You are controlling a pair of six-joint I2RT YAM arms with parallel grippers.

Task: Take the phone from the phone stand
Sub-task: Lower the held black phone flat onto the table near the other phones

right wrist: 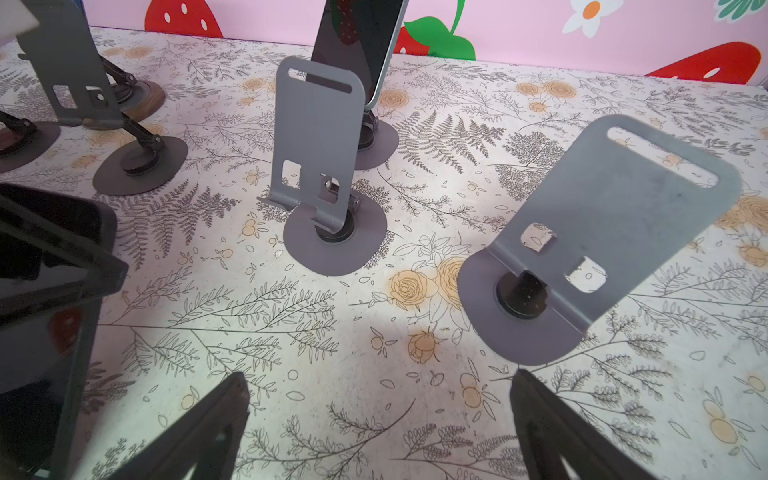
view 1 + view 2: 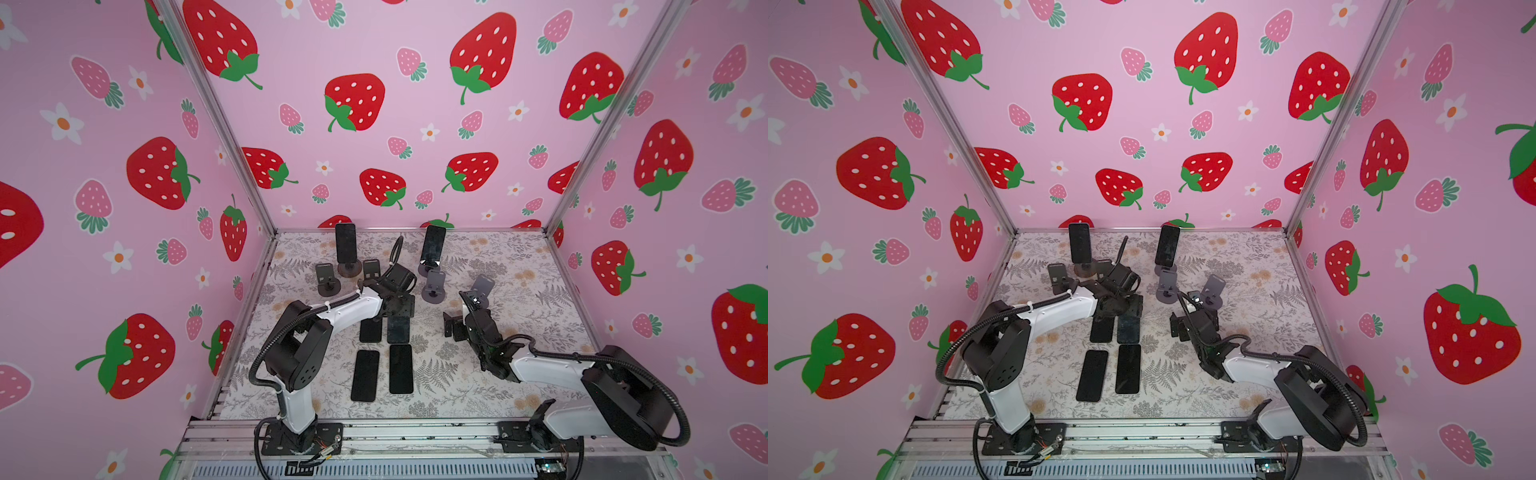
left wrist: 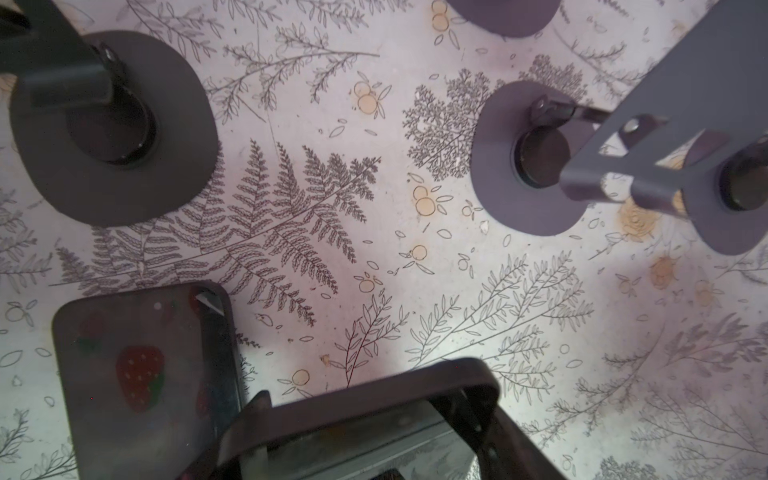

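My left gripper (image 2: 401, 305) (image 3: 365, 403) is shut on a dark phone (image 3: 361, 390), held by its edges just above the table mid-way back. That phone also shows in the right wrist view (image 1: 50, 232). Two more phones stand upright at the back in both top views: one phone (image 2: 345, 243) on a round-based phone stand (image 2: 350, 270), the second phone (image 2: 434, 245) (image 1: 361, 41) on a grey stand (image 2: 427, 269). My right gripper (image 2: 454, 326) (image 1: 378, 376) is open over bare table, near an empty grey stand (image 1: 615, 216).
Several phones lie flat in the middle (image 2: 365, 375) (image 2: 401, 368) (image 2: 370, 330) (image 3: 141, 386). Empty stands stand around (image 2: 328, 279) (image 2: 434, 286) (image 2: 482, 286) (image 1: 316, 137). Pink strawberry walls close the table's back and sides.
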